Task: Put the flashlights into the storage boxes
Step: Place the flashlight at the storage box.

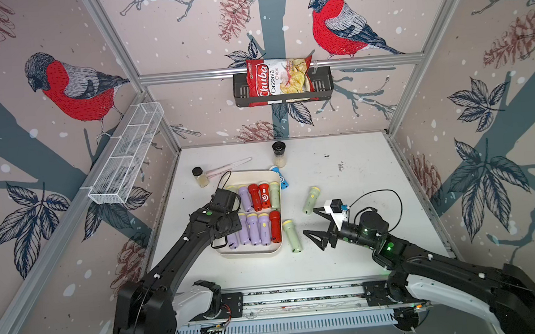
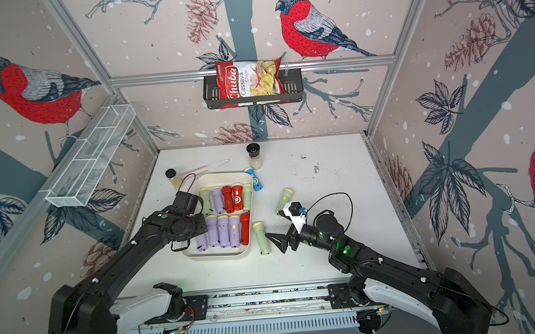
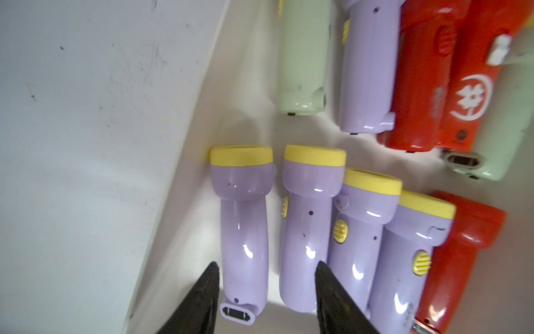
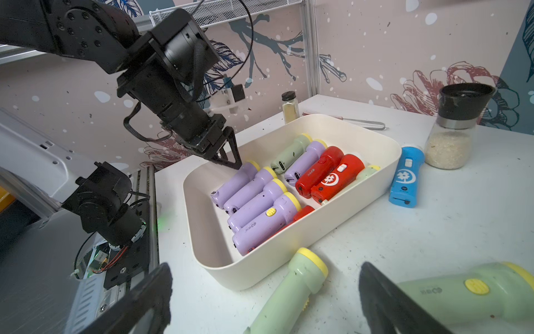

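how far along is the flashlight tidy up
Done: ten flashlights lie in the cream tray. In hand: nothing; the left gripper is moving part open above the lilac flashlights lying in the tray, and the right gripper is open, empty. Left: two pale green flashlights and the blue flashlight on the table.

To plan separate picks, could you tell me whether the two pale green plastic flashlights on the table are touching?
Apart: both top views show bare table between the nearer pale green flashlight and the farther flashlight.
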